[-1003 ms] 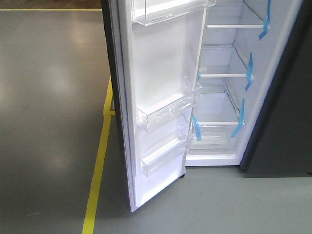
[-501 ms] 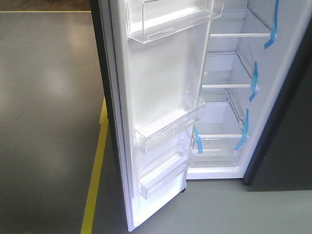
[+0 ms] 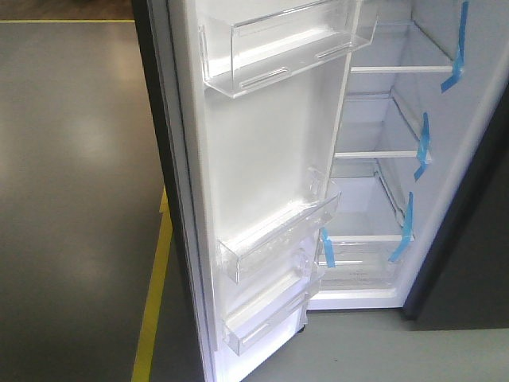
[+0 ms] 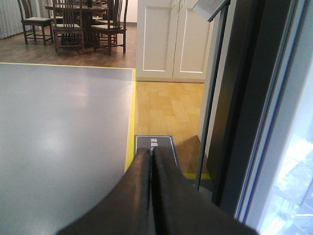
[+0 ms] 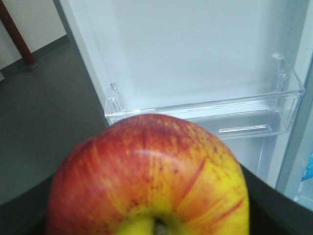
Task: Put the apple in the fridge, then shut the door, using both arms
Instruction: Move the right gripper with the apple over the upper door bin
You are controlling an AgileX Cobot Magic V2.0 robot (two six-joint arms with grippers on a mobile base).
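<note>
Gripping the apple (image 5: 146, 166), the right pincer (image 5: 146, 215) faces the open door (image 5: 195, 58); the left pincer (image 4: 151, 169) sits closed, empty.

Red-yellow apple (image 5: 146, 176) is filling r wrist cam, stem twd lens, facing door (image 3: 262, 151) standing wide open w/ clear bins (image 3: 274, 239), fridge (image 3: 362, 203) showing white shelves (image 3: 378, 154) + blue tape (image 3: 422, 151).

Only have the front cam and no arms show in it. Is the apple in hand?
Observer: Yes. The right wrist view shows the apple between the right gripper's fingers.
Operator: What is it facing?
Observer: A clear door bin on the white inner face of the door, not a shelf.
Operator: And the left side?
Observer: The left gripper is shut and holds nothing. The door's dark outer side stands to its right.
</note>
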